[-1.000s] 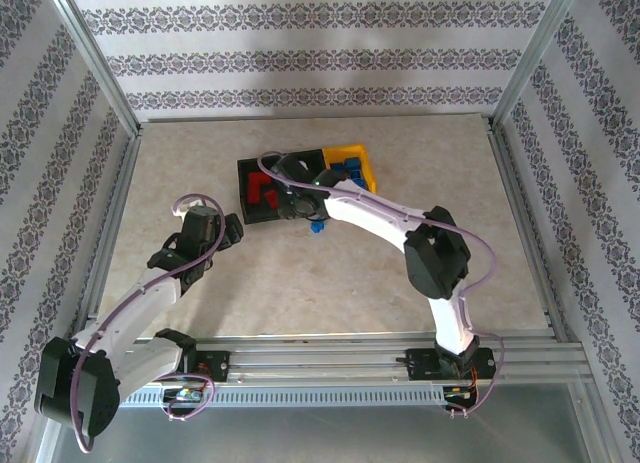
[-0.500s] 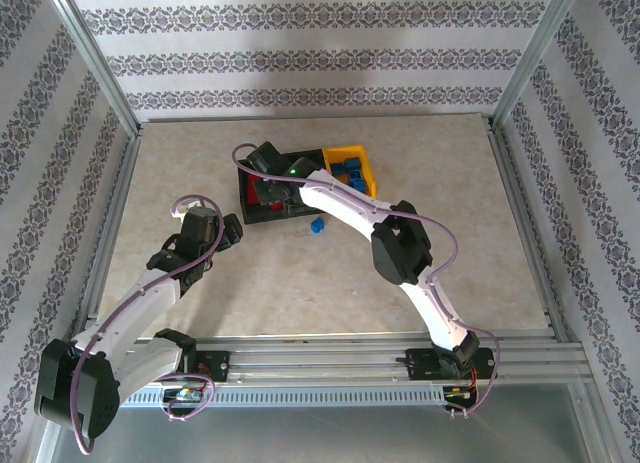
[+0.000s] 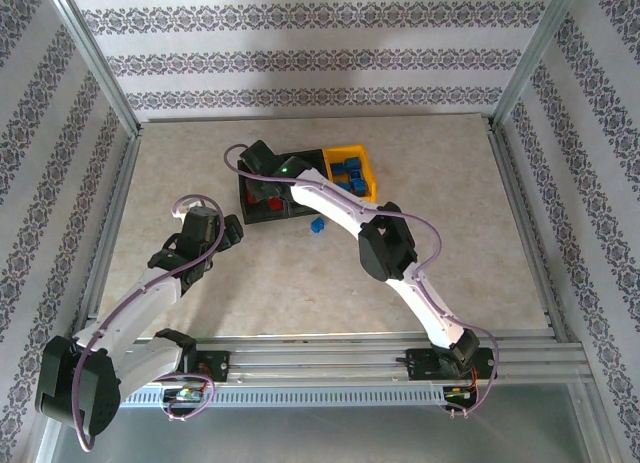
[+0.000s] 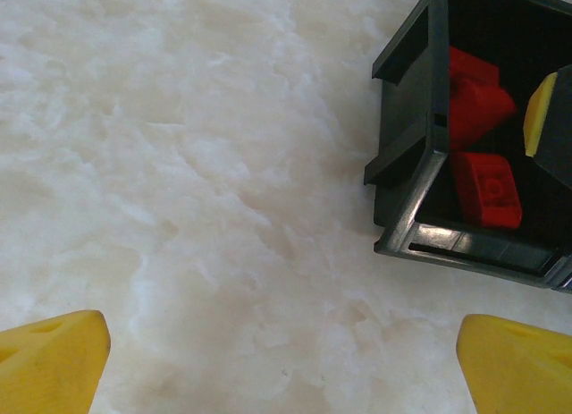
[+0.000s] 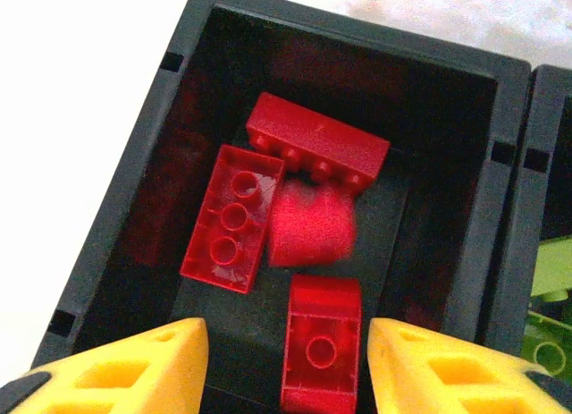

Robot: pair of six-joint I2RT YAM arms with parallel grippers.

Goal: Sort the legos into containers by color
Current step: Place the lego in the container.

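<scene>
Three joined containers sit at the table's middle back: a left black bin [image 3: 248, 211], a middle black one mostly under the right arm, and a yellow-orange bin [image 3: 367, 169] holding blue legos [image 3: 347, 169]. My right gripper [image 5: 281, 371] hangs open over the left black bin [image 5: 143, 164], above several red legos [image 5: 322, 342]; one red brick [image 5: 308, 223] is blurred. A lime green lego [image 5: 550, 317] lies in the neighbouring bin. One blue lego [image 3: 317, 225] lies on the table by the bins. My left gripper [image 3: 233, 231] is open over bare table, left of the bins.
The left wrist view has the left bin's corner [image 4: 407, 168] with red bricks [image 4: 487, 189] at upper right and marble tabletop [image 4: 223, 208] below the fingers. Metal frame rails [image 3: 118, 223] border the table on all sides.
The right arm swung left from the middle of the bin row to above the left black bin. The left arm stayed still.
</scene>
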